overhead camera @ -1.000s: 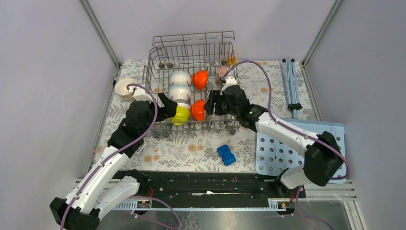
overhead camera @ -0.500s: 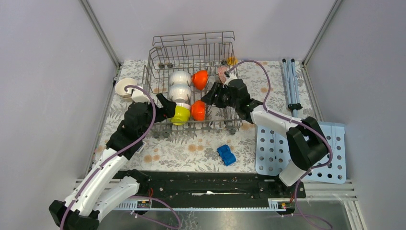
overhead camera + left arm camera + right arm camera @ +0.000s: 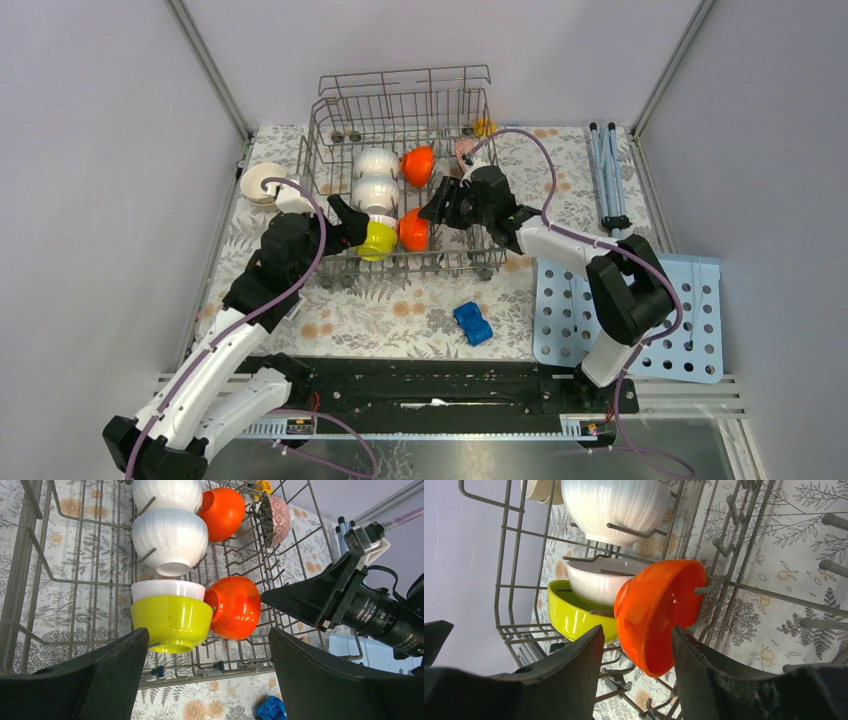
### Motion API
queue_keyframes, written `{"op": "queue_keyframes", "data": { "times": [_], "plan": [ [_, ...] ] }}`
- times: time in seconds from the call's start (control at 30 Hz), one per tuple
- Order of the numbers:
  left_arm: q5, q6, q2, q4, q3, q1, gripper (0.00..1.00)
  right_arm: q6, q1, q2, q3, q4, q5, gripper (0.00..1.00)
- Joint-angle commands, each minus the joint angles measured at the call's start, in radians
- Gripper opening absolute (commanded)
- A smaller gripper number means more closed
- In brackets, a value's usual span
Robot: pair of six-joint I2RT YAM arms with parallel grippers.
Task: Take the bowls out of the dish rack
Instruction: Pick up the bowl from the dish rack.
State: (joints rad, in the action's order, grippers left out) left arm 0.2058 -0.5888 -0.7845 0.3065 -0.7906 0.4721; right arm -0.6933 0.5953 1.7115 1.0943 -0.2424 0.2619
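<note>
The grey wire dish rack (image 3: 400,110) stands at the back middle. It holds two white bowls (image 3: 375,175), a far orange bowl (image 3: 418,165), a near orange bowl (image 3: 413,230), a yellow-green bowl (image 3: 378,241) with a white bowl nested in it, and a patterned bowl (image 3: 465,150). A beige bowl (image 3: 262,182) sits on the table left of the rack. My right gripper (image 3: 636,675) is open, its fingers on either side of the near orange bowl's (image 3: 659,615) lower rim. My left gripper (image 3: 207,675) is open, just short of the yellow-green bowl (image 3: 172,622).
A blue toy car (image 3: 472,323) lies on the floral mat in front of the rack. A light-blue perforated board (image 3: 690,290) lies at the right front. A folded blue stand (image 3: 607,170) lies at the back right. Upright tines and rack wires surround the bowls.
My right gripper has swung back and left inside the rack and now straddles the near orange bowl. My left arm has barely moved.
</note>
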Motion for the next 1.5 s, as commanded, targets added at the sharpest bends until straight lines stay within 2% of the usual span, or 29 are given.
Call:
{"op": "queue_keyframes", "data": {
  "times": [0.0, 0.47, 1.03, 1.47],
  "plan": [
    [-0.012, -0.008, -0.002, -0.030, 0.008, -0.003, 0.93, -0.006, 0.001, 0.027, 0.041, -0.014, 0.059, 0.58],
    [-0.028, -0.010, 0.002, -0.033, 0.010, -0.003, 0.93, -0.061, 0.002, 0.092, 0.057, -0.038, 0.161, 0.52],
    [-0.035, -0.013, 0.002, -0.035, 0.011, -0.003, 0.93, -0.014, 0.004, 0.139, 0.107, 0.104, 0.207, 0.50],
    [-0.037, -0.015, -0.001, -0.035, 0.012, -0.003, 0.93, -0.033, 0.003, 0.173, 0.117, 0.091, 0.281, 0.38]
  ]
}}
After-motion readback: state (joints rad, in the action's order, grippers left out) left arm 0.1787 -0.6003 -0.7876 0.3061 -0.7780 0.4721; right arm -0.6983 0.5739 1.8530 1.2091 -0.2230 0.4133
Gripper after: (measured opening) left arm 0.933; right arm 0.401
